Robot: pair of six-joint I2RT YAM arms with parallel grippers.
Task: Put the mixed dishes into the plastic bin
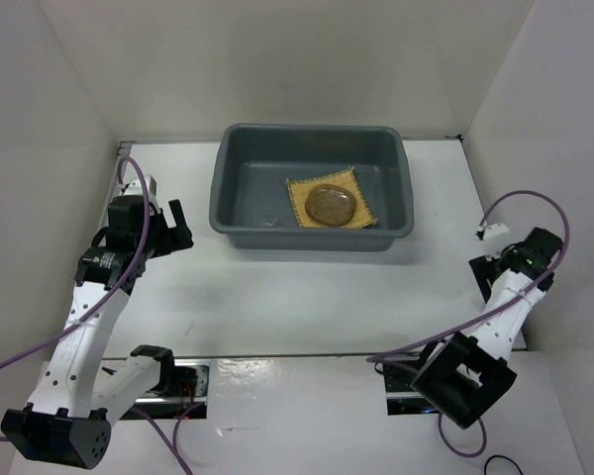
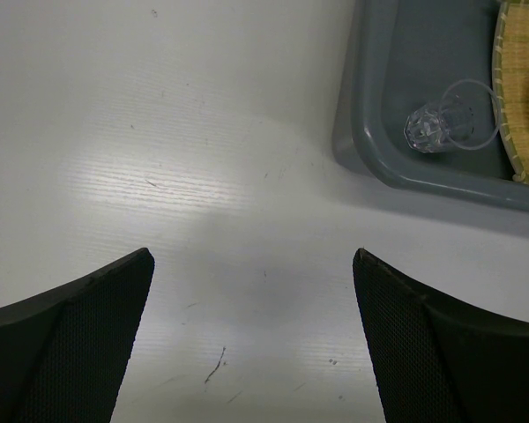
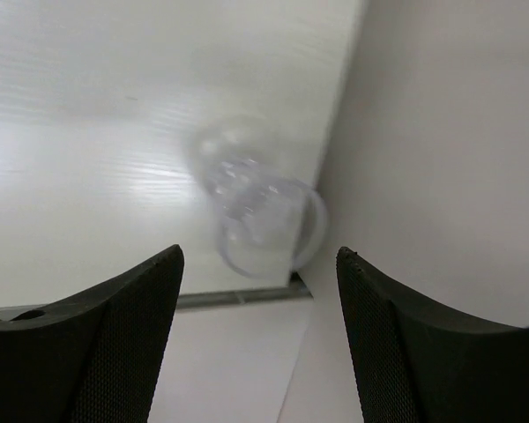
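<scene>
Two arms work from the near edge of the white surface [image 1: 307, 287], neither carrying anything. The L end effector [image 2: 253, 256] has its fingers spread wide and hangs over bare surface, just short of the bin's near-left corner, pinching nothing. On the far R side, the R end effector [image 3: 260, 251] is also spread, w/ nothing between its fingers. A clear cup [image 3: 264, 211] stands just ahead of its tips, apparently upright, on the surface right where it meets the side wall [image 3: 441, 176]. Whether the tips touch the cup can't be told.

Farther back, at center, the plastic bin [image 1: 317, 134], dark grey w/ a rolled rim, sits on the surface near the back wall. Inside it, the woven placemat [image 1: 297, 198] lies flat on the bin floor, right of center and turned at a slight angle. The brownish plate [image 1: 331, 205] rests on the mat's middle. A second clear cup [image 2: 436, 128] stands upright in the bin's near-left part, just beside the mat's edge and not on it.
</scene>
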